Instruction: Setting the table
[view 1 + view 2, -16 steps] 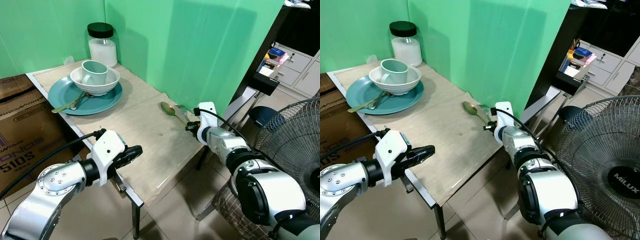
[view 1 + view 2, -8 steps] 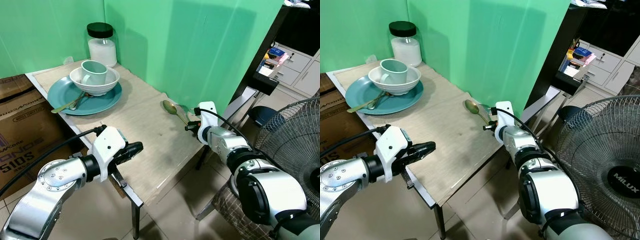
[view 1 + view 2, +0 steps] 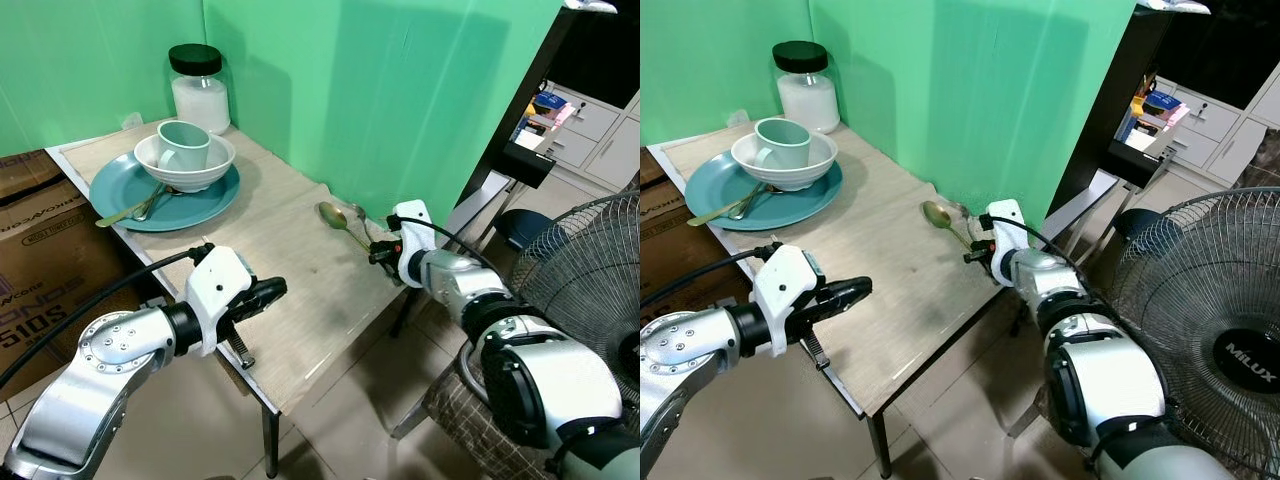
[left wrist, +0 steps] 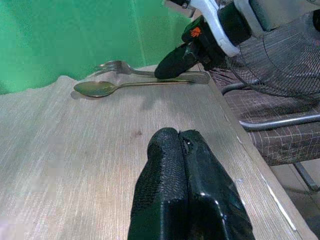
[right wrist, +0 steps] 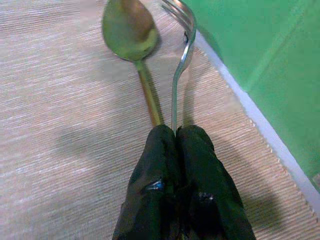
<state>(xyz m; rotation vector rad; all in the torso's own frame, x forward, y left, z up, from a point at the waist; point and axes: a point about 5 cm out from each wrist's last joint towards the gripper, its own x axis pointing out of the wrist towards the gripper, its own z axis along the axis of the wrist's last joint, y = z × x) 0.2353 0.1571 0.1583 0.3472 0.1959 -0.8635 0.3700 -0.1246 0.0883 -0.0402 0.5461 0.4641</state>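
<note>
Your right gripper [image 5: 176, 131] had its two black fingers pressed together on the handle of the fork [image 5: 181, 55], which emerged from the pinch and ran straight away from the fingertips, tines pointing toward the green wall [image 3: 400, 90]. The fork was slim and silver, its neck curving gently up to the tines. Just beside it, roughly parallel, lay the gold-toned spoon [image 3: 336, 214], bowl at the far end, handle running back under your fingers; whether the fingers also held that handle cannot be told. Both pieces sat near the table's [image 3: 290, 250] right edge, close to the wall.

Your left gripper [image 4: 184, 185] was closed with nothing between its fingers, hovering over the table's near edge, pointing toward the cutlery.

Well apart, at the far left corner, the teal plate [image 3: 200, 205] carried a white bowl [image 3: 195, 172] with a pale green mug [image 3: 181, 144] inside.
</note>
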